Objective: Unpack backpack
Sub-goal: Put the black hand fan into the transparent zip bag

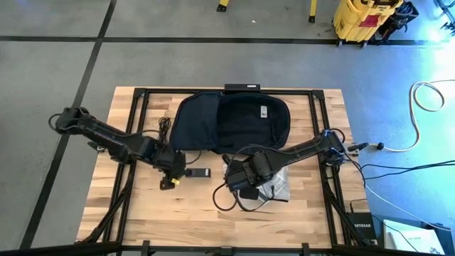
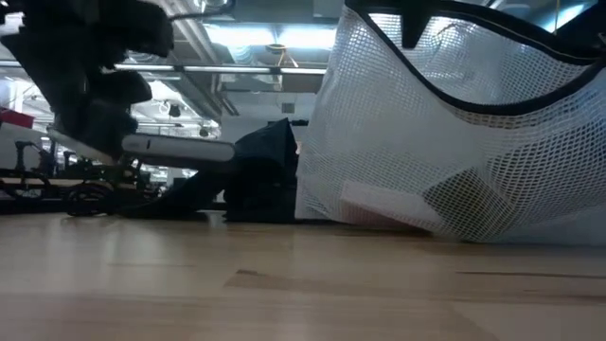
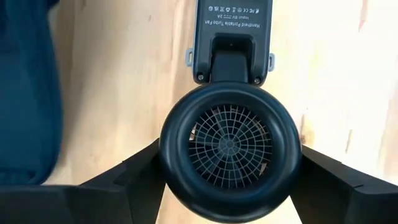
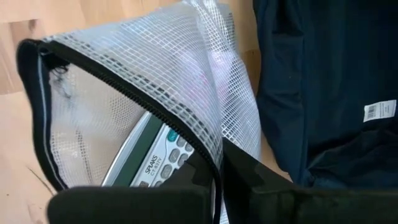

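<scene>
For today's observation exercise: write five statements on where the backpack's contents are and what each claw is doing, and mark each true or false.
1. The left claw grips a handheld fan. True.
2. The right claw hangs open. False: it is shut on the mesh pouch.
3. The pouch holds a calculator. True.
4. The backpack lies on the floor. False: on the table.
5. The fan is inside the backpack. False: outside, over the table.

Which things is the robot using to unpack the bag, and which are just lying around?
Part of the job:
- dark navy fabric backpack
- black handheld fan, in the left hand
- clear mesh zip pouch, pinched by the right hand

Just lying about:
- yellow mop bucket
- white cable
</scene>
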### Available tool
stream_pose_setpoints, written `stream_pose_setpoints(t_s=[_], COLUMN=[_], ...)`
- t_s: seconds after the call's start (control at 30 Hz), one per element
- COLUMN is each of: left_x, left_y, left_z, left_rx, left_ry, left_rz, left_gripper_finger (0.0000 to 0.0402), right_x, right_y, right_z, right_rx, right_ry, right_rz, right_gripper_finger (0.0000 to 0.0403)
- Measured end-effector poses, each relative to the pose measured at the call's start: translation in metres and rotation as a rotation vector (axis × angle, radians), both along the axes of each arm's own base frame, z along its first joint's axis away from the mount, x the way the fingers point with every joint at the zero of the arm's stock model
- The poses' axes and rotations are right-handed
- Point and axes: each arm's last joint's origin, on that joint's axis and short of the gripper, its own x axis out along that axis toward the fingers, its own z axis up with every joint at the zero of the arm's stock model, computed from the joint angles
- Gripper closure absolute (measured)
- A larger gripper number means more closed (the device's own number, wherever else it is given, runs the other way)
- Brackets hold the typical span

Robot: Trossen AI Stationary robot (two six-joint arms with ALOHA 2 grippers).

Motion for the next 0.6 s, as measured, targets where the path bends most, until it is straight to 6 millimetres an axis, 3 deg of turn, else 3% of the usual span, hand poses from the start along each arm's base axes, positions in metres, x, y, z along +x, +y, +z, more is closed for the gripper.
stream_pose_setpoints(t_s=[0.2, 0.6], left_x=[0.0, -0.022], left_y=[-0.031, -0.104], left_z=[0.005, 0.02], left_rx=[-0.084, -0.35], left_ry=[-0.129, -0.399], left_rz=[0.056, 0.231], left_gripper_finger=[0.0141, 0.0141], right_x=[-0.003, 0.005], right_y=[0.006, 0.006], right_z=[0.006, 0.013], right_rx=[0.013, -0.003], right_ry=[-0.021, -0.139], right_rz=[0.012, -0.012], right_gripper_finger=[0.0403, 0.0403])
